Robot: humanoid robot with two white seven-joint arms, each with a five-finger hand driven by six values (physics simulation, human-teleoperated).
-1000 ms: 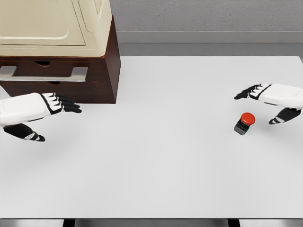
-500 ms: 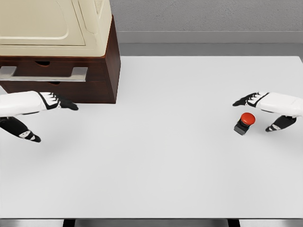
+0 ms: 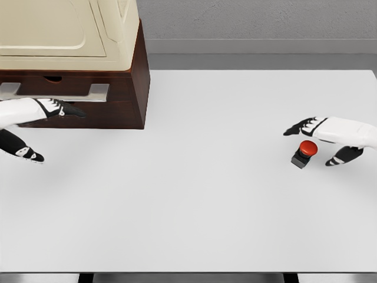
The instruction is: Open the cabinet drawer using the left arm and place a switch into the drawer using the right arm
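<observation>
1. From the head view, we see the cabinet [image 3: 70, 59] at the table's far left corner: dark brown wood at the base, with a cream upper part above it.

2. The drawer's handle shows as a pale grey strip across the brown front. The drawer looks closed, and we cannot see inside it, so we cannot tell what it holds.

3. Our left hand [image 3: 26, 121] comes in from the left edge, fingers stretched out and holding nothing. The dark fingers [image 3: 62, 109] point right across the cabinet's front, just below the drawer handle; we cannot tell whether they touch the wood. The thumb [image 3: 23, 152] hangs lower, apart from the fingers.

4. The switch [image 3: 304, 152], a red button on a small black base, stands upright on the table at the right side, well apart from the cabinet.

5. Our right hand [image 3: 333, 138] reaches in from the right edge, spread wide and gripping nothing. Its fingers sit just above and beyond the switch, the thumb just to the switch's right, so the switch stands between them; no contact is visible.

6. The table [image 3: 194, 200] is plain white and flat. Behind it runs a grey wall [image 3: 259, 20] with a lighter band along its foot.
</observation>
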